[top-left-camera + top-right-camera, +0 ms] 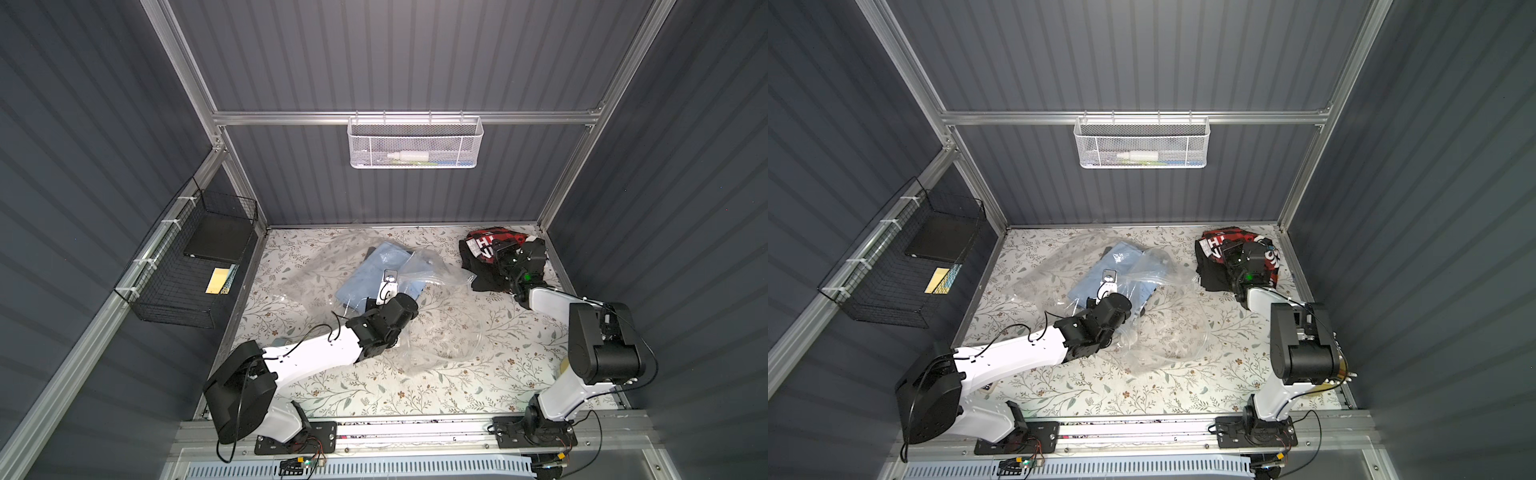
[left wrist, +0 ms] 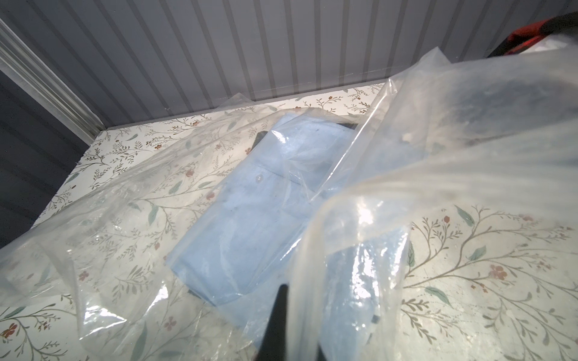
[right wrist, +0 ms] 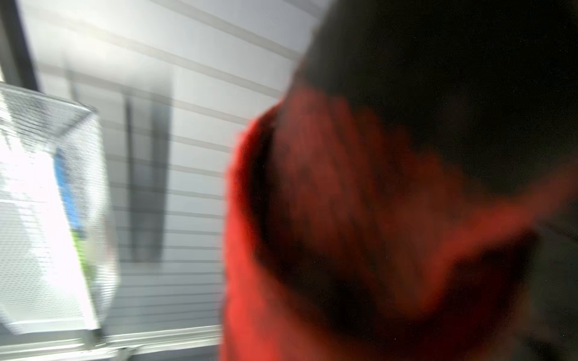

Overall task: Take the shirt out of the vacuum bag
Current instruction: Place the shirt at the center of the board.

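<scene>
A crumpled clear vacuum bag [image 1: 436, 328] [image 1: 1163, 332] [image 2: 125, 218] lies mid-table. A folded light blue shirt [image 1: 365, 270] [image 1: 1121, 259] [image 2: 250, 218] is still inside it. My left gripper [image 1: 371, 304] [image 1: 1090, 301] [image 2: 297, 331] is shut on a fold of the bag's edge, near the blue shirt's front end. A black and red shirt [image 1: 482, 249] [image 1: 1214, 249] [image 3: 312, 218] lies bunched at the back right, outside the bag. My right gripper [image 1: 500, 255] [image 1: 1233, 255] is well above the table and shut on that cloth. The cloth hides its fingertips, and the right wrist view is blurred.
A white mesh basket [image 1: 415, 141] holding a bottle hangs on the back wall. A black wire basket [image 1: 187, 270] hangs on the left wall. The floral table cover [image 1: 374, 390] runs to the front rail, where both arm bases stand.
</scene>
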Motion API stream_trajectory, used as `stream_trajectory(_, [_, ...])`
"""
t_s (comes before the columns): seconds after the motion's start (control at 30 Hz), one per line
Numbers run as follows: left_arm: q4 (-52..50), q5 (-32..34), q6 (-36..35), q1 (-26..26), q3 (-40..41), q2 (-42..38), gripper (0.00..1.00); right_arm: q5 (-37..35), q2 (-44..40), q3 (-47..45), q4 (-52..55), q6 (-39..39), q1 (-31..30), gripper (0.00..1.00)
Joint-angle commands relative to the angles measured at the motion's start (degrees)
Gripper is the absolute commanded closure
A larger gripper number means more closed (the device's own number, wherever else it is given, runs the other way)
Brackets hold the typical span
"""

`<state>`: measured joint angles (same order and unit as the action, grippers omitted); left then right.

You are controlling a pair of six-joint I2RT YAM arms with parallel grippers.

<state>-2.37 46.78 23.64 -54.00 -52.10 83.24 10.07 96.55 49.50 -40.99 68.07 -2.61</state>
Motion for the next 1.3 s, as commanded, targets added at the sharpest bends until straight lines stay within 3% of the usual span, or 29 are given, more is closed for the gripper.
stream_trajectory(0.0, [-2.2,1.29,-0.65,0.28,-0.66,-2.38,1.0,4.13,0.26,-1.94,-8.59,6.75,-0.06,1.0])
stream_trajectory(0.1, [-2.11,1.21,-1.04,0.21,-1.04,-2.27,1.0,3.76,-0.42,-2.93,-5.54,4.94,-0.59,1.0])
stream_trajectory(0.5, [-1.84,0.33,-1.66,0.34,-1.28,-1.86,1.0,1.91,4.12,-16.0,-14.9,5.02,-0.88,1.0])
stream_trajectory(0.67, [-1.85,0.16,-1.92,0.34,-1.17,-1.81,1.0,1.58,6.51,-17.15,-14.88,2.37,-0.82,1.0])
stream_trajectory(0.73, [-1.82,0.06,-1.84,0.28,-1.1,-1.6,1.0,1.88,7.45,-17.06,-14.58,1.57,-0.82,0.91])
stream_trajectory(0.83, [-1.85,0.06,-1.84,0.22,-1.01,-1.3,1.0,2.26,7.32,-17.3,-14.77,0.23,-0.82,0.64])
stream_trajectory(0.9, [-1.76,0.04,-1.84,0.3,-1.01,-1.22,1.0,2.91,6.05,-16.92,-13.07,-1.07,-0.86,0.52])
stream_trajectory(1.27, [-1.06,-0.46,-2.1,0.34,-1.63,-0.54,1.0,-6.43,-18.43,-15.16,18.3,-12.86,-1.28,0.34])
